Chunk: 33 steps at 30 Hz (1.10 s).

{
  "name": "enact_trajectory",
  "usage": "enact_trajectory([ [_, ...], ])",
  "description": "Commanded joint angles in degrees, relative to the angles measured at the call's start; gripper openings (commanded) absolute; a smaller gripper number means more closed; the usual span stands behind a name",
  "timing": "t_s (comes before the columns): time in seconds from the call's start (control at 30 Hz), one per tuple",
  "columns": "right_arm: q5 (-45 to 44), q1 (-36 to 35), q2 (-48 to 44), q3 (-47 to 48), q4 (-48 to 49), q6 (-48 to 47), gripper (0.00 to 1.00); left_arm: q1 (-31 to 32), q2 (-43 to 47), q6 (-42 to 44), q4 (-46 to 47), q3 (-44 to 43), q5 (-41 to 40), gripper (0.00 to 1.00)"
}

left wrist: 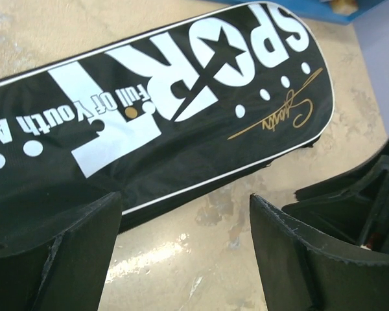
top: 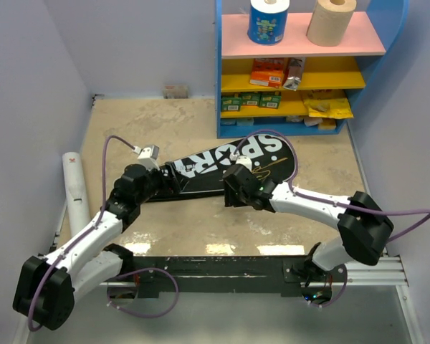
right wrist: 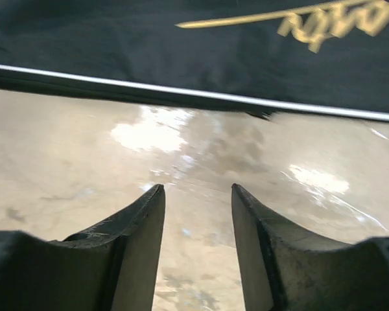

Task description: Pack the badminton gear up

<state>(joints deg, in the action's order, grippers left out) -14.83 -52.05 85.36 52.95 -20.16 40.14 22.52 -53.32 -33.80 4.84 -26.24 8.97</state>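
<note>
The black racket-shaped cover (top: 222, 163) lettered "SPORT" lies flat on the beige table, its wide end toward the shelf. In the left wrist view the cover (left wrist: 149, 97) fills the upper part, and my left gripper (left wrist: 185, 197) stands open over its near edge, with part of the cover and bare table between the fingers. My left gripper (top: 168, 183) is by the cover's narrow end. My right gripper (top: 233, 188) is at the near edge of the wide end. It is open over bare table (right wrist: 196, 188), a little short of the cover's white-piped edge (right wrist: 181, 94). A long white tube (top: 75, 190) lies at the far left.
A blue shelf unit (top: 218, 72) stands at the back right with two paper rolls (top: 269, 20) on top and orange and yellow packets (top: 269, 72) below. Walls close in on the left and right. A small box (top: 176, 91) sits by the back wall.
</note>
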Motion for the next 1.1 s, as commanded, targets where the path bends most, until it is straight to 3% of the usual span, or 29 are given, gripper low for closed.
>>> enact_trajectory([
  [0.0,-6.2,0.8,-2.0,-2.9,-3.9,1.6,0.50,0.0,-1.0,1.0,2.1,0.7,0.4,0.83],
  [0.63,-8.3,3.8,6.8,-4.2,8.3,6.5,0.50,0.1,-1.2,0.8,3.5,1.8,2.3,0.83],
  [1.07,-15.0,4.2,10.9,-5.0,9.8,11.5,0.43,0.1,-1.2,1.1,3.4,2.0,2.2,0.83],
])
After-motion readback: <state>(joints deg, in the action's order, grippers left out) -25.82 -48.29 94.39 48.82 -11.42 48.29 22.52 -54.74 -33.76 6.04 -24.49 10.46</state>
